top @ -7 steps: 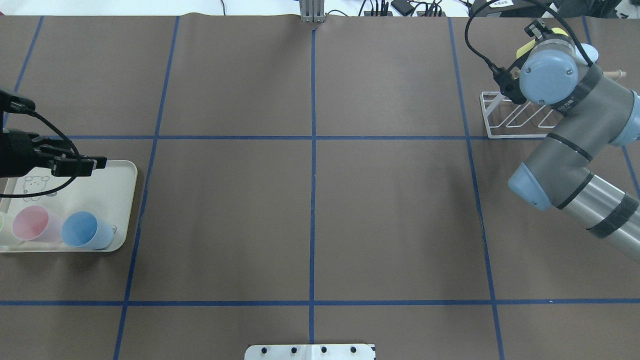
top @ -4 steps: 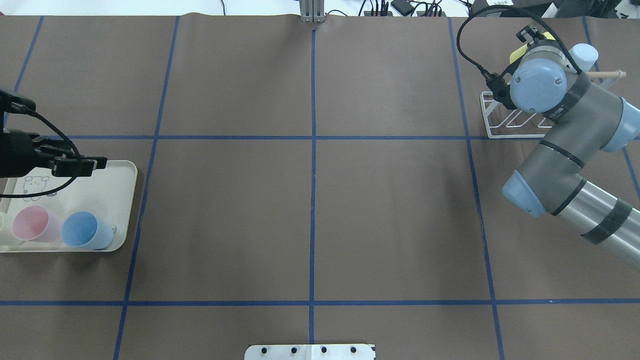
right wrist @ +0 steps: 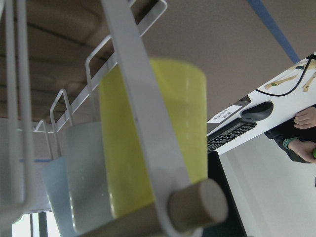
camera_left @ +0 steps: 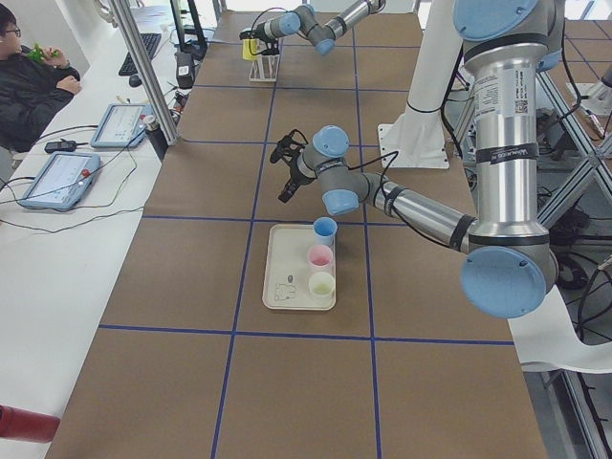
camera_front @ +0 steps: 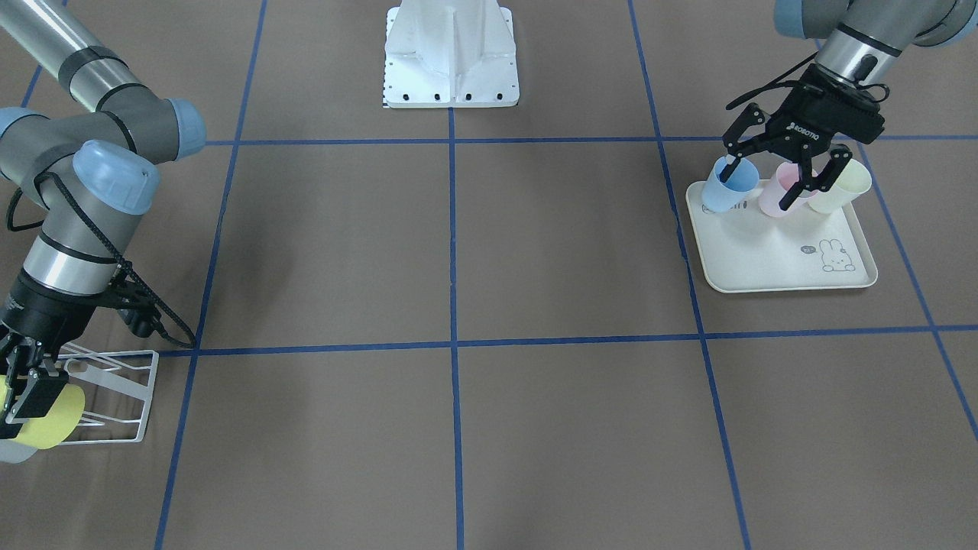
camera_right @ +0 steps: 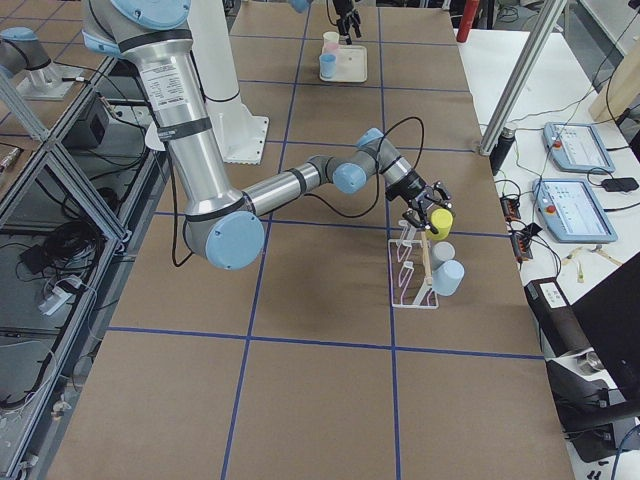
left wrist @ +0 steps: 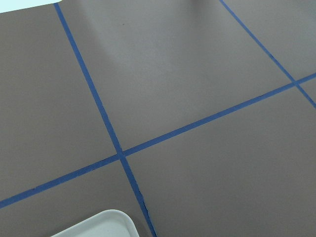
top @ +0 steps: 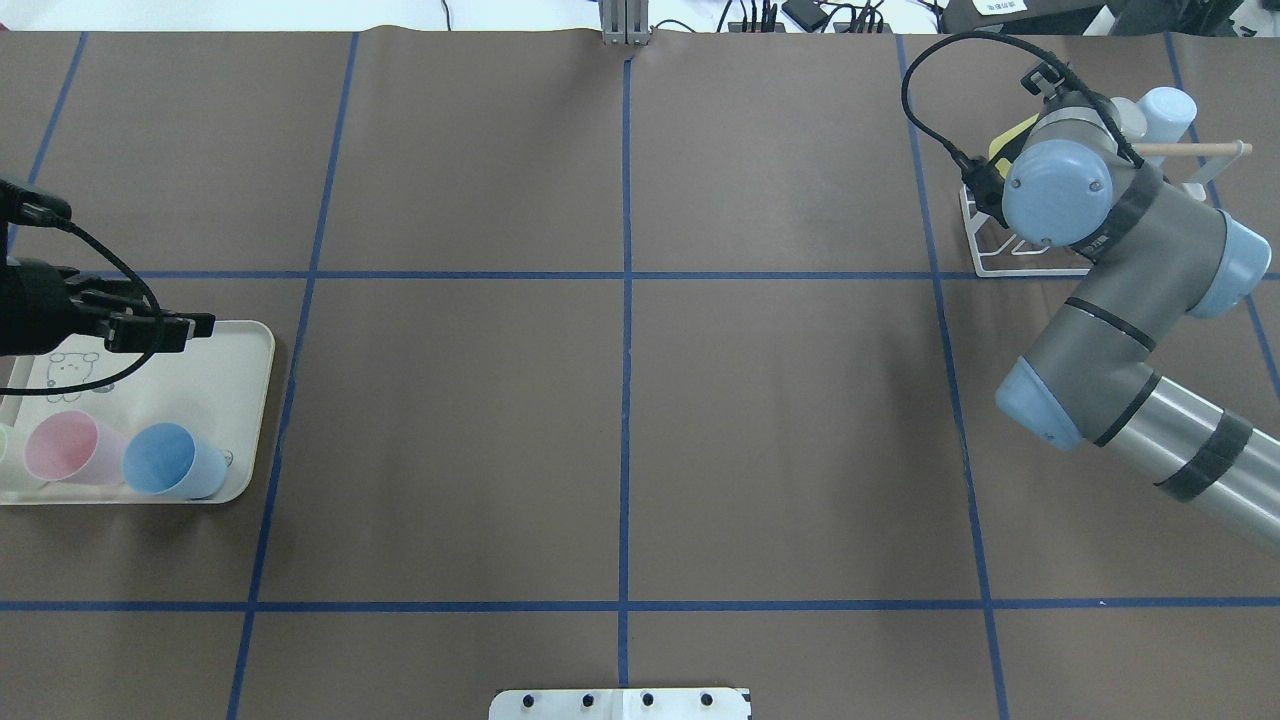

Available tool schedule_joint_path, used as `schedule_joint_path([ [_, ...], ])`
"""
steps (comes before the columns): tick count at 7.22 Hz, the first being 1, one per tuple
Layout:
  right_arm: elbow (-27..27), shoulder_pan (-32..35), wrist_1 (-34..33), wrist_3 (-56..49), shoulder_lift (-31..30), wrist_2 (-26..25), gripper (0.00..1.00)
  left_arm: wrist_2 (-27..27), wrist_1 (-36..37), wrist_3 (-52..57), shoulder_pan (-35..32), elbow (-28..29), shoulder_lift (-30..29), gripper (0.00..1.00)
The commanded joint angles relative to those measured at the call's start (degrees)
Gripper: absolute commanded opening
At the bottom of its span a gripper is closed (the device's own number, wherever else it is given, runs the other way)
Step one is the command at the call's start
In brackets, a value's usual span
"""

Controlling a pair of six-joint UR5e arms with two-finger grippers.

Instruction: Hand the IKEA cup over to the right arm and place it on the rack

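Yellow cup [camera_front: 59, 412] meets rack [top: 1030, 271].
Your right gripper [camera_front: 21, 391] clasps the cup at the rack, apparently for hooking; left gripper [camera_front: 783, 172] hangs spread wide over the tray [camera_front: 764, 263].

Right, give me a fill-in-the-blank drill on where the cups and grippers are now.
The cup in the right gripper is ____.
The rack carries ____ other cups.
The tray holds ____ cups.
The left gripper hangs ____ above the tray.
Missing words: yellow, two, three, open.
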Motion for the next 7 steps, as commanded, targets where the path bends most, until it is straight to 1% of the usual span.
schedule_joint_path([
  [1,-0.02,-0.07,0.00,0.52,0.04,-0.19,0.98,-0.03,0.00,-0.80,-0.03,0.00,-0.03,1.00],
  [3,1.02,-0.07,0.00,0.69,0.31,-0.02,0.98,-0.03,0.00,-0.80,-0.03,-0.09,-0.03,1.00],
  [4,3.99,-0.07,-0.26,1.82,0.31,0.76,0.98,0.05,0.00,-0.71,-0.03,-0.09,-0.03,1.00],
  [5,7.24,0.02,-0.26,7.66,-0.39,3.30,0.99,0.14,-0.09,-0.71,-0.03,-0.17,0.06,1.00],
  [7,10.95,-0.16,-0.26,24.94,-0.66,10.41,0.99,0.14,-0.09,-0.80,-0.03,-0.17,0.06,1.00],
])
